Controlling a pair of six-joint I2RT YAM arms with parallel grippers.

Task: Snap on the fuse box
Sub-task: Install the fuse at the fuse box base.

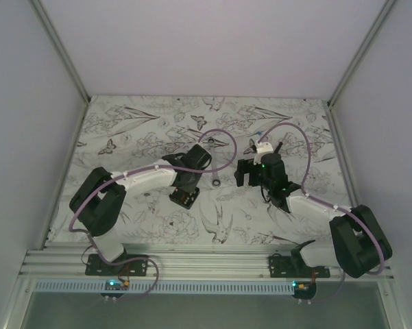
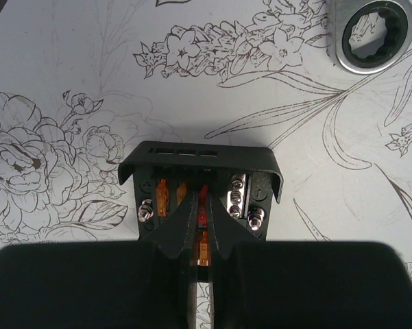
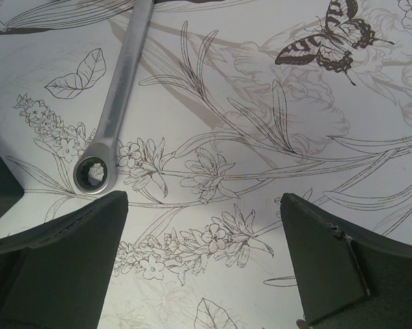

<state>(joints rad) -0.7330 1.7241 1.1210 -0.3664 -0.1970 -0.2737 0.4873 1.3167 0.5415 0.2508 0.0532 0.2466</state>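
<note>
Several orange and red fuses [image 2: 162, 197] and silver screws [image 2: 237, 193] inside small black rectangular plastic fuse box [image 2: 202, 152], lying flat on flower-printed tablecloth [image 2: 68, 82]. Left gripper [image 2: 203, 200] pinched nearly together, tips down among fuses. Right gripper [image 3: 203, 205] spread wide, empty, above cloth, just beside ring end of silver metal wrench [image 3: 116, 96].

a silver ring wrench [image 3: 116, 96] lies flat on the table cover [image 1: 144, 123], a white sheet printed with line-drawn flowers, leaves, birds and butterflies. in the right wrist view its shaft runs up and out of the top edge, and the toothed ring end rests beside a printed flower sprig. a dark-shaded butterfly print [image 3: 339, 34] sits well apart from it. plain white walls [image 1: 212, 41] enclose the table, and an aluminium rail [image 1: 206, 264] runs along the near edge.
</note>
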